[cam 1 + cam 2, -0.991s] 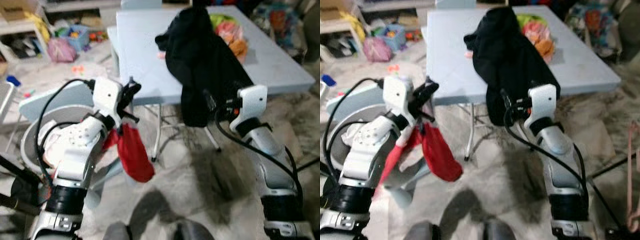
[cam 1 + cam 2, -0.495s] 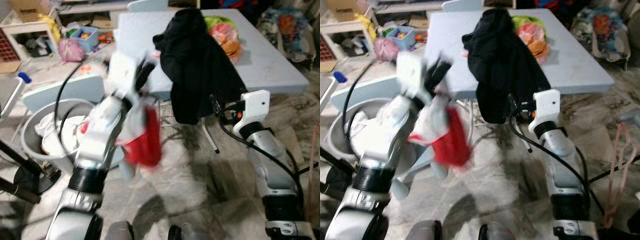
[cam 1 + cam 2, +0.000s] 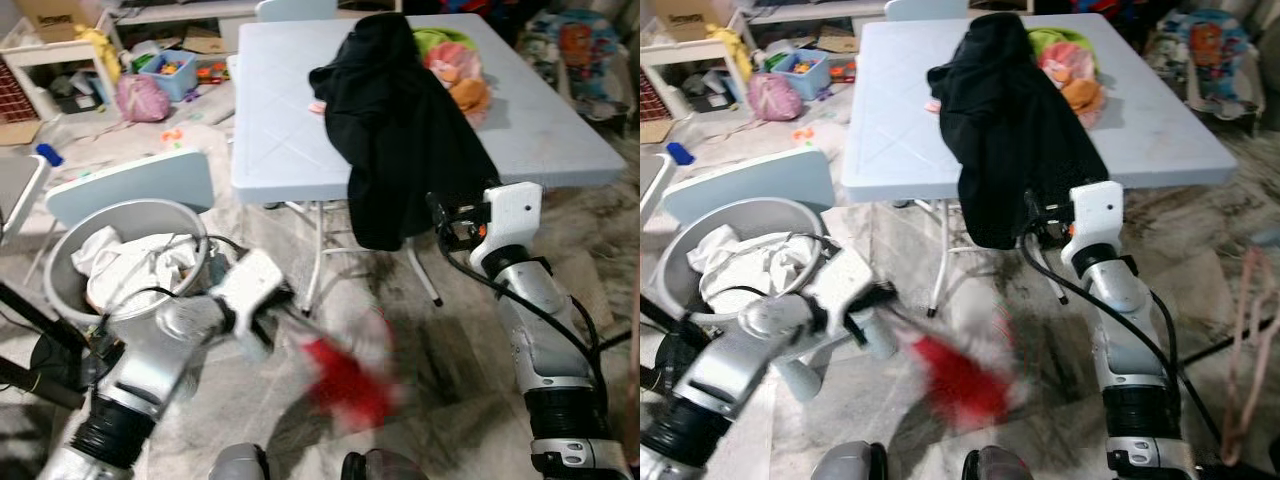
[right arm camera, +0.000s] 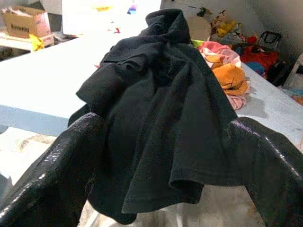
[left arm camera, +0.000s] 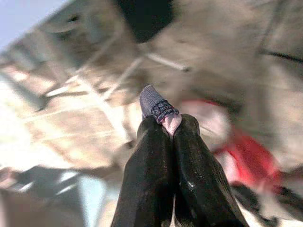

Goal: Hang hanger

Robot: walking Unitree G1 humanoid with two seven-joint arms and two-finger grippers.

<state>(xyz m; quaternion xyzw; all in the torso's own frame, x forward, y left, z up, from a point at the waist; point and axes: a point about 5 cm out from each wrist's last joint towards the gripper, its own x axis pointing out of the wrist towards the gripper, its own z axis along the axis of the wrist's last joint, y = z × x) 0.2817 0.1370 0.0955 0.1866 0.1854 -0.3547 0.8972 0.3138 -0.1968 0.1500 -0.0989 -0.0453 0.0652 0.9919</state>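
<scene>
Two arms are showing in the head views, and they're doing quite different things. The left gripper (image 3: 288, 314) is sitting low over the marble-looking floor (image 3: 450, 340), just in front of the grey laundry tub (image 3: 62, 245). In the left wrist view its two black fingers (image 5: 151, 156) are squeezing tight together on a small pink bit with a grey ribbed cap. I'm taking that for the ribbed edge of a cloth (image 5: 169, 124), though it's too little to be sure. A red and white cloth (image 3: 350, 385) is trailing from that gripper down near the floor, and it's coming out as a blurry smear, so I can't tell its shape.

The right gripper (image 3: 437, 212) is hovering up at table height, just beside the black garment (image 3: 400, 130). That garment is draping over the front edge of the light blue table (image 3: 280, 130) and hanging down past it. From the right wrist view the fingers (image 4: 71, 156) are standing wide apart, with the black fabric right ahead between them and nothing in their grasp.

Further back on the table a heap of pink, orange and green clothes (image 3: 455, 75) is lying next to the black one. White laundry (image 3: 130, 270) is piling up inside the tub, and a pale blue chair back (image 3: 130, 185) is standing right behind it.
</scene>
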